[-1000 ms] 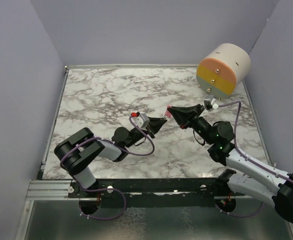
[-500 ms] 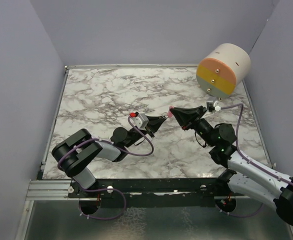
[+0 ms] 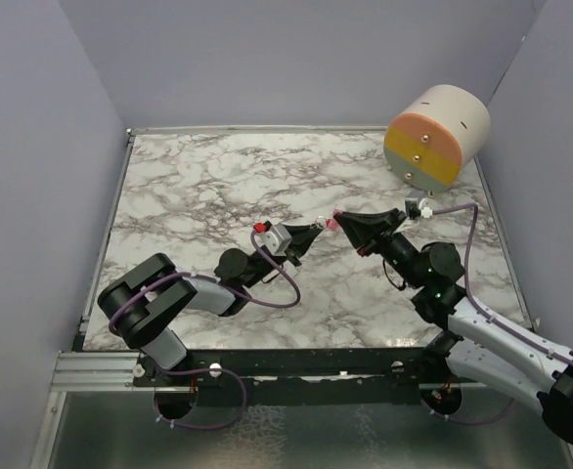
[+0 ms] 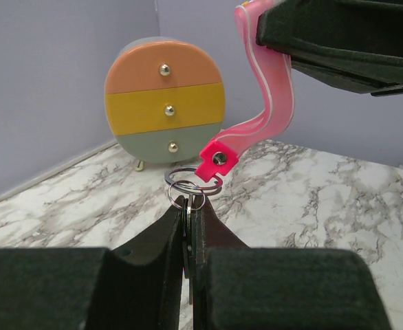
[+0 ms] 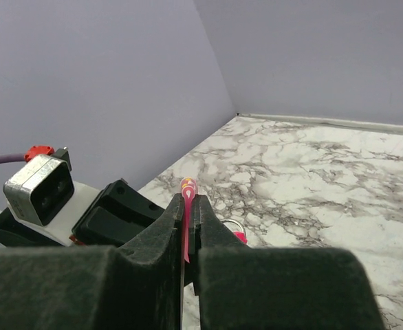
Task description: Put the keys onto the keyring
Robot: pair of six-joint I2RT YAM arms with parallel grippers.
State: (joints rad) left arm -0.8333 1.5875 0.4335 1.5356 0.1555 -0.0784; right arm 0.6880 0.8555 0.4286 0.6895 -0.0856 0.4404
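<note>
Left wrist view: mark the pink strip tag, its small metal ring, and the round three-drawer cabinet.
Pink strip tag point(image 4: 276, 89): left wrist view, middle of the strip.
Small metal ring point(image 4: 186, 171): left wrist view, top arc.
Round three-drawer cabinet point(image 4: 166, 110): left wrist view, yellow middle drawer.

Left arm point(image 3: 194, 291) and right arm point(image 3: 482, 327) stretched inward, left tool point(image 3: 315, 232) facing right tool point(image 3: 339, 221), tips near, jaws pinched tight

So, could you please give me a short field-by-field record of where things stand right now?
left pincer: shut on key, which is mostly hidden in its grip
right pincer: shut on pink keyring, held above table
metal ring: hangs from the keyring's lower end, right at the left pincer's tip
key on ring: cannot tell
background: round drawer chest
</note>
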